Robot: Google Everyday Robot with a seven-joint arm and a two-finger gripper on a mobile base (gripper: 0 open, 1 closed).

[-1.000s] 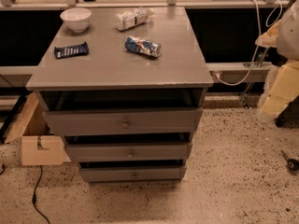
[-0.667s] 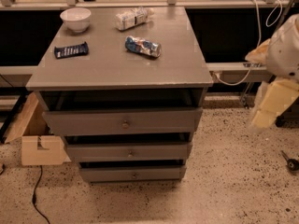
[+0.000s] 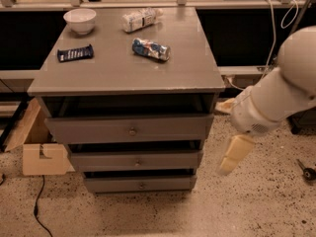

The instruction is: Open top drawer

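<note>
The grey wooden cabinet (image 3: 123, 78) stands in the middle of the view with three drawers. The top drawer (image 3: 89, 129) has the widest and tallest front, with one small round metal knob (image 3: 132, 131) at its centre. A dark gap shows above its front. Two narrower drawers (image 3: 98, 160) sit below it. My gripper (image 3: 233, 154) hangs at the end of the white arm (image 3: 276, 95), to the right of the cabinet. It is apart from the cabinet and touching nothing.
On the cabinet top lie a white bowl (image 3: 80, 19), a dark snack bar (image 3: 75, 53), a blue and silver drink can and a white package (image 3: 140, 19). A cardboard box (image 3: 42, 157) and a cable (image 3: 37, 206) are on the floor at left. A counter runs behind.
My arm has swung left and down, so the gripper is now closer to the cabinet's right side. The drawers and the things on top have not moved.
</note>
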